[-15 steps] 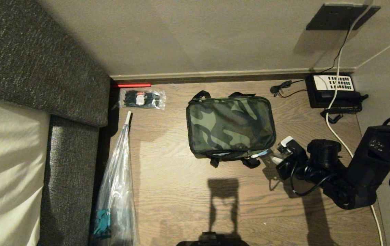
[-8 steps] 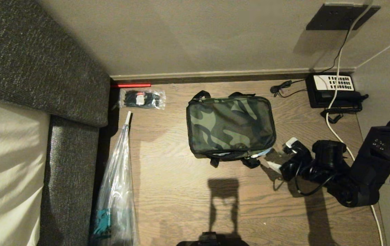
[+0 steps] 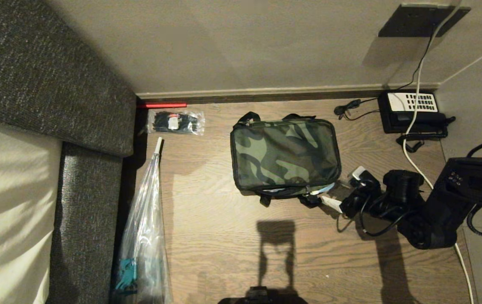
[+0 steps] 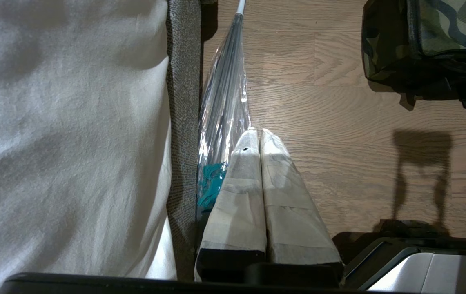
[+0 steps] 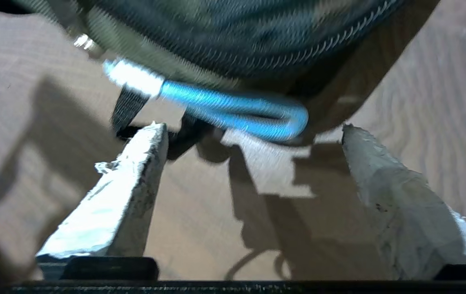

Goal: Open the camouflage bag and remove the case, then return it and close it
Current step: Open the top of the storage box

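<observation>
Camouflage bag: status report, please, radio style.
Right gripper open at blue zipper pull. Left gripper shut, parked. Camouflage bag zipped. Nothing blocking.

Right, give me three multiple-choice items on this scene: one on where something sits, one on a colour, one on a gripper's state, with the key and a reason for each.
1. Where is the telephone relative to the camouflage bag in the head view?
A. Right of it, by the wall
B. On top of it
C. Left of it, against the bed

2. What colour is the zipper pull on the bag?
A. Red
B. Light blue
C. Yellow

3. How does the right gripper stand?
A. Shut on the zipper pull
B. Shut on a strap
C. Open, fingers spread either side of the pull

Key:
1 A: the telephone lies in the corner, right of the bag.
2 B: the right wrist view shows a light blue loop.
3 C: both fingers stand wide apart with floor between them, gripping nothing.
</observation>
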Robot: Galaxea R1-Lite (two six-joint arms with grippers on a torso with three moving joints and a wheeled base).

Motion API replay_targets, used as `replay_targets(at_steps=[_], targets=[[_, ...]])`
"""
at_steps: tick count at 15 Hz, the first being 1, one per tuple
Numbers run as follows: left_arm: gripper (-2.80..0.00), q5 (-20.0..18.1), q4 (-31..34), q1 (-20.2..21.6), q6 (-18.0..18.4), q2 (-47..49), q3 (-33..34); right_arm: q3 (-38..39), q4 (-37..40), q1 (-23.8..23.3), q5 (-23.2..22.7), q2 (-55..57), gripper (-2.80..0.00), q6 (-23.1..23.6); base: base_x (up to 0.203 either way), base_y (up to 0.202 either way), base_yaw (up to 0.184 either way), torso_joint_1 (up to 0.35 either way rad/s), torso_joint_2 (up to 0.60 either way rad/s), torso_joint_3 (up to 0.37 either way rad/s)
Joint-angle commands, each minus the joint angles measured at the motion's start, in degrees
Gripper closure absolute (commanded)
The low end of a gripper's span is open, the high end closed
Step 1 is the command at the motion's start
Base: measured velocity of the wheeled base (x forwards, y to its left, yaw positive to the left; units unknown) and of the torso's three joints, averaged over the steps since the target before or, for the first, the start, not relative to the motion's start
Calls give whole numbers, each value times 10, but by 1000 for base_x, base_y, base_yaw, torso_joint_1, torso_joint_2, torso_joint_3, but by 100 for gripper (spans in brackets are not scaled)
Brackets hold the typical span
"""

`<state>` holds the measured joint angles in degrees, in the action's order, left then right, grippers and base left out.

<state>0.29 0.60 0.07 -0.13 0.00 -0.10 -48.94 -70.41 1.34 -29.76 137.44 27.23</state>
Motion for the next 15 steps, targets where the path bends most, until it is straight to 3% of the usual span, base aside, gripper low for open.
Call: replay_targets(at_steps=[1,10,11,15], targets=[[0,1,0,0,0,-1,0,-31,-10,1,-2,26,-280,2,0,0,0,0,0,0],[0,1,0,0,0,-1,0,-96,-30,-4,-14,72,-280,-14,0,0,0,0,0,0],[0,0,0,0,0,0,0,-96,-32,-4,-24,71,0,-24,0,0,0,0,0,0],[0,1,0,0,0,-1,0,-91,-57,-3,-35,73,0,-26,0,0,0,0,0,0]])
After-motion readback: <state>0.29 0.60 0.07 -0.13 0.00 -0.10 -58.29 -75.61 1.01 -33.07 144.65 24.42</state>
